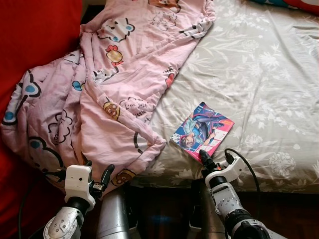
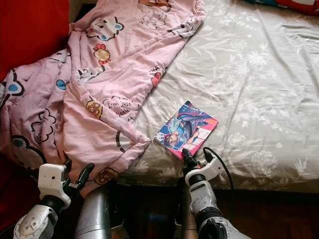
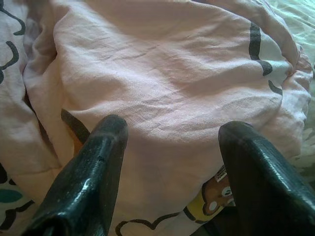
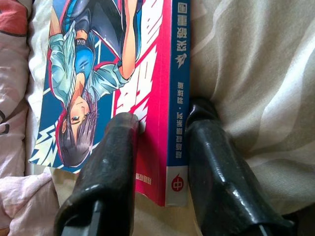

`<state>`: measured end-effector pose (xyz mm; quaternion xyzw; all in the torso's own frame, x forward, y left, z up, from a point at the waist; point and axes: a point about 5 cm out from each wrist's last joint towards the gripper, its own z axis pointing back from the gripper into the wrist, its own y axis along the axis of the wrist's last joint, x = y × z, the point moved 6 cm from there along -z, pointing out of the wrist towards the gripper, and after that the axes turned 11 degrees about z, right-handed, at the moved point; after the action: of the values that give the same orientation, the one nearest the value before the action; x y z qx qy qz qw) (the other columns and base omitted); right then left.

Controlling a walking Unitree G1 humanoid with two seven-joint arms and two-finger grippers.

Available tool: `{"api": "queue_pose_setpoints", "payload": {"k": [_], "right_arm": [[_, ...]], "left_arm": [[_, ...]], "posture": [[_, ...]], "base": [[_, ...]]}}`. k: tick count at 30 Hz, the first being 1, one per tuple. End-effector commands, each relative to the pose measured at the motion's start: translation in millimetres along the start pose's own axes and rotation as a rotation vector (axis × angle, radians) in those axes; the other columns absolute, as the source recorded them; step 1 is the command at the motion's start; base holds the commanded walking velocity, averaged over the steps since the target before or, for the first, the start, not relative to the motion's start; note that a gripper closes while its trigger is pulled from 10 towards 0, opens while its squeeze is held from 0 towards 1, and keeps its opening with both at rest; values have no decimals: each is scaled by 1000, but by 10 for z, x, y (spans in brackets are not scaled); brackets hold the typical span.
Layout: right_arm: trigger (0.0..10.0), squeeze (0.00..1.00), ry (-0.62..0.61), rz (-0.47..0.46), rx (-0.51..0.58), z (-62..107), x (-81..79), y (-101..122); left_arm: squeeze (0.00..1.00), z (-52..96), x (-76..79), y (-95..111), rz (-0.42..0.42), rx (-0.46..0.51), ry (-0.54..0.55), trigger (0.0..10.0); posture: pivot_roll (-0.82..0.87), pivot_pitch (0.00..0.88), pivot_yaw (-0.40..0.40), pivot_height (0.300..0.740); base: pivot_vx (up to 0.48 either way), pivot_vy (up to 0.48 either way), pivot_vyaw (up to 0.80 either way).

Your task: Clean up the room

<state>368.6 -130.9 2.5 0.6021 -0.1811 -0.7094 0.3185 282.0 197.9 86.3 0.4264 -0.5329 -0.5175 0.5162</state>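
A comic book (image 1: 202, 130) with a blue and red cover lies flat on the grey flowered sheet, near the bed's front edge. My right gripper (image 1: 216, 159) is at its nearest corner. In the right wrist view one finger (image 4: 110, 162) is over the cover and the other is beside the spine, so the gripper is still open at the comic book's edge. A crumpled pink cartoon blanket (image 1: 114, 84) covers the bed's left part. My left gripper (image 1: 97, 172) hovers open just over the blanket's near fold (image 3: 162, 83), holding nothing.
The bed (image 1: 259, 74) stretches away to the right under the flowered sheet. A red padded surface (image 1: 35, 30) rises at the left behind the blanket. Dark floor (image 1: 164, 209) lies below the bed's front edge, between my arms.
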Motion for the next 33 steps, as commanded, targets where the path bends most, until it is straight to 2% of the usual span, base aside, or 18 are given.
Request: {"api": "queue_pose_setpoints", "payload": {"k": [1,6,14,18,21,28,32,33], "right_arm": [[0,0,-17,-17,-23,44,49,-98],[0,0,-23,-18,-22,61,72,-110],[0,0,-61,24,55,30,105,82],[0,0,-146,82,143,83,268,286],[0,0,-213,162,205,175,408,415],[0,0,-336,216,318,389,640,584],[0,0,-350,302,356,439,620,663],[0,0,-329,362,370,433,551,703]], "left_arm": [[0,25,-23,-109,-19,-46,10,10000],[0,-35,-28,-115,-22,-45,9,10000],[0,-168,-27,-116,-21,-31,10,10000],[0,-282,-19,-122,-16,-17,14,10000],[0,-350,-9,-130,-11,-10,15,10000],[0,-458,10,-156,-3,4,15,10000],[0,-494,13,-155,-1,12,17,10000],[0,-515,13,-157,0,16,19,10000]], "posture": [[190,304,5,562],[179,283,5,562],[151,224,-8,562],[124,176,-20,562],[102,142,-27,562],[70,102,-38,562],[64,88,-44,562],[59,84,-44,562]], "base": [[0,0,0],[0,0,0],[0,0,0],[0,0,0],[0,0,0],[0,0,0],[0,0,0],[0,0,0]]}}
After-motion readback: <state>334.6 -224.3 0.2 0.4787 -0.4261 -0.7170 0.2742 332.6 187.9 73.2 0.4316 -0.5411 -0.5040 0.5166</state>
